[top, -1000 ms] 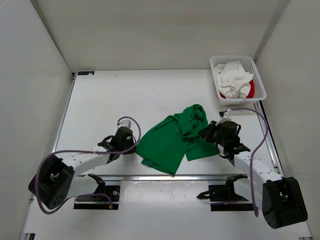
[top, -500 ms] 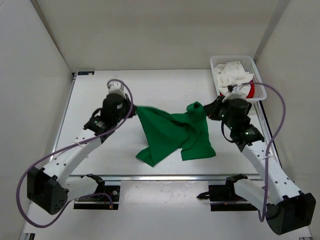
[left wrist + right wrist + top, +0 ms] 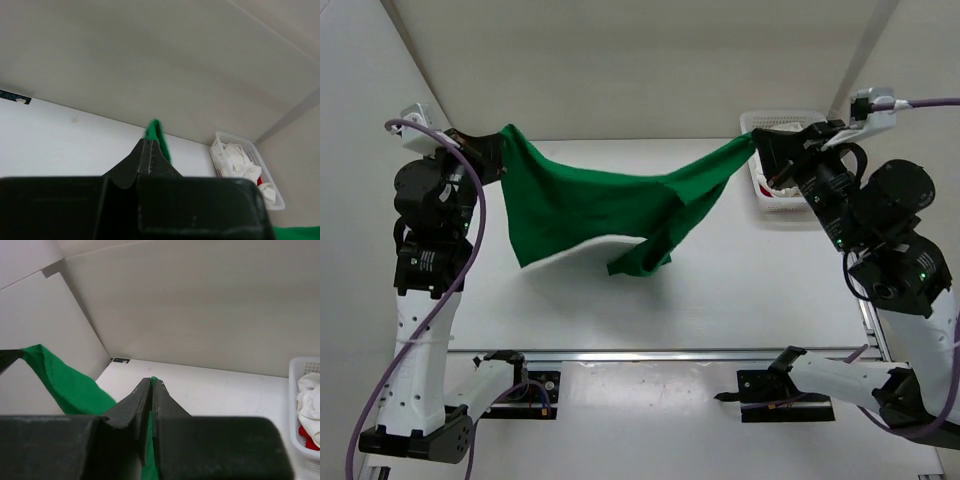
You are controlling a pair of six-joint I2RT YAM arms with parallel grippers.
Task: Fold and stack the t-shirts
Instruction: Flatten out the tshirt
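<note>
The green t-shirt point(image 3: 585, 210) hangs stretched in the air between both raised arms, its lower part drooping in folds toward the table. My left gripper point(image 3: 496, 150) is shut on its left corner; in the left wrist view green cloth point(image 3: 156, 134) pokes out past the closed left gripper point(image 3: 148, 141). The right gripper point(image 3: 756, 148) is shut on the opposite corner, with green cloth point(image 3: 149, 440) pinched between the jaws of the right gripper point(image 3: 151, 381). The white t-shirt point(image 3: 309, 402) and the red t-shirt point(image 3: 305, 432) lie in the basket.
The white mesh basket point(image 3: 780, 117) stands at the table's back right, partly behind my right arm, and shows again in the left wrist view as the basket point(image 3: 215, 152). White walls enclose the table on three sides. The metal rail point(image 3: 640, 353) runs along the near edge.
Both arms rose from table level and swung apart, lifting the green t-shirt off the table and stretching it between them. The left gripper closed on its corner.
</note>
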